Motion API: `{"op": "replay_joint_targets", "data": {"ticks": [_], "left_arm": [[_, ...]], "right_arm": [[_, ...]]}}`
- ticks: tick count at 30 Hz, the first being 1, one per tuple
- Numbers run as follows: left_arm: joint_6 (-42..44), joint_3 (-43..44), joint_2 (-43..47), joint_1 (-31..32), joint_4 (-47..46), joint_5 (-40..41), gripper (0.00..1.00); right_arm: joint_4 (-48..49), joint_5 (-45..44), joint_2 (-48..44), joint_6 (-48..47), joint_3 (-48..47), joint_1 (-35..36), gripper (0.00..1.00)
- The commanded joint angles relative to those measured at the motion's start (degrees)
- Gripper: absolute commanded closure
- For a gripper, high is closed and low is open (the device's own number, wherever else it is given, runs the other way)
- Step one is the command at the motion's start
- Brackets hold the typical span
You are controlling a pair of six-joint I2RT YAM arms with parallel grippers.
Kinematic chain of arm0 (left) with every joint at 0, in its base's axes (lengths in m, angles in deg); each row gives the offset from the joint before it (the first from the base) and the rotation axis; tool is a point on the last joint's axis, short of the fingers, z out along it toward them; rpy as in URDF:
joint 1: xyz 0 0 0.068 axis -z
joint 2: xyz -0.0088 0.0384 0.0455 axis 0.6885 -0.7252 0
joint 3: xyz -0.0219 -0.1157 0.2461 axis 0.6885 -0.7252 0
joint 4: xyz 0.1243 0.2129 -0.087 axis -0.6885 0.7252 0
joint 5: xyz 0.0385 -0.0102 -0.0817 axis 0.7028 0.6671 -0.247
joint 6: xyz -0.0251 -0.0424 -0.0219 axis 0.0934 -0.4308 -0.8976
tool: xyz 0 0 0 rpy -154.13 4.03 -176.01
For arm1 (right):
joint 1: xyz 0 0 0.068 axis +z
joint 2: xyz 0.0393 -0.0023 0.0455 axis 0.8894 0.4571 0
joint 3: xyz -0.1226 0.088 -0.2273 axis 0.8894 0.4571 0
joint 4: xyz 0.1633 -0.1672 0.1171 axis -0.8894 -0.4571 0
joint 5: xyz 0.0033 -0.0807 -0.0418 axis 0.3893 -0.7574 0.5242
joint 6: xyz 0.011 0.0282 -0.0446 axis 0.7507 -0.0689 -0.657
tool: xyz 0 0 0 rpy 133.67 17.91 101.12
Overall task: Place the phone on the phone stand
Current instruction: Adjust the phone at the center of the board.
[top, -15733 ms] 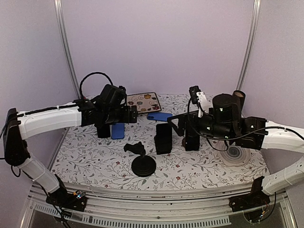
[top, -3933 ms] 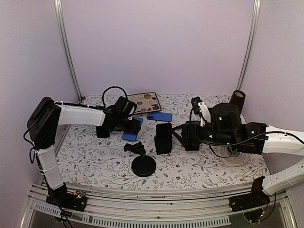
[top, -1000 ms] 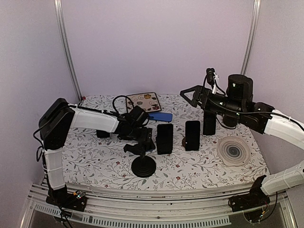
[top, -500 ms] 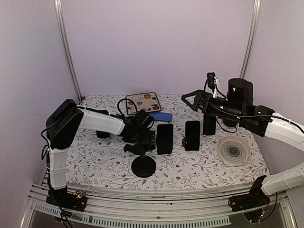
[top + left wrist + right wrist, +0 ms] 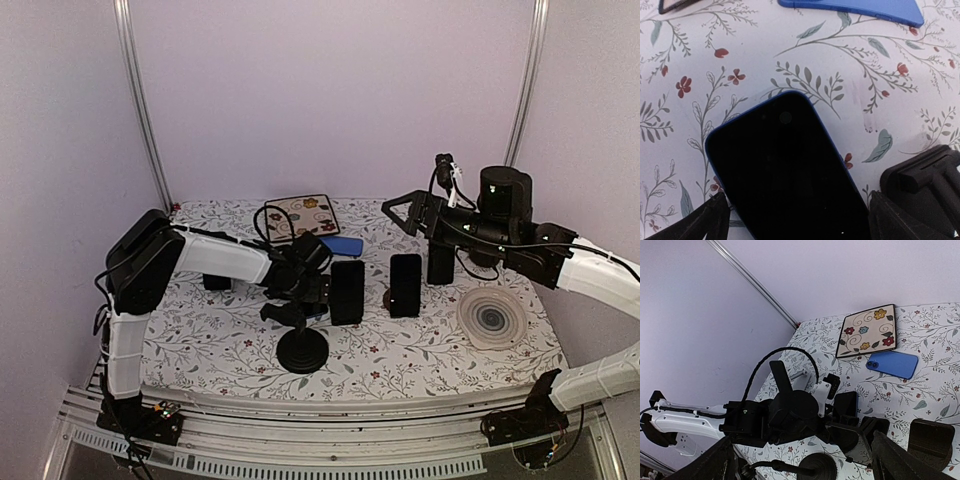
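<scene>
1. Left gripper (image 5: 795,222), jaws wide, straddles the phone (image 5: 785,170), flat on the table (image 5: 200,340) beside the phone stand (image 5: 302,345).
2. Right gripper (image 5: 400,210), jaws spread and empty, hangs high back-right.
3. Bare room along the table's near edge.
4. More: one blue phone (image 5: 337,245), several dark phones (image 5: 347,292) (image 5: 405,285) upright.

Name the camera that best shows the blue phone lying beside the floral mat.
Right wrist view: the whole blue phone shows, back up with its lenses visible, beside the floral mat. The top view shows it small and distant; the left wrist view catches only one long edge at the frame's top.
</scene>
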Motion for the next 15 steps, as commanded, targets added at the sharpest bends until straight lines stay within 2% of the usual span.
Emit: {"op": "replay_joint_targets", "data": {"ticks": [1, 8, 15], "left_arm": [[1.2, -0.7, -1.8, 0.2, 6.0, 2.8, 0.03], [3.4, -6.8, 2.1, -2.8, 3.8, 0.5, 0.03], [7.1, -10.3, 6.2, -5.7, 0.3, -4.2, 0.08]], "right_arm": [[0.8, 0.1, -0.8, 0.4, 1.0, -0.1, 0.05], [0.9, 0.3, -1.1, 0.5, 1.4, -0.1, 0.05], [1.8, 1.1, -0.8, 0.5, 2.5, 0.0, 0.05]]}}
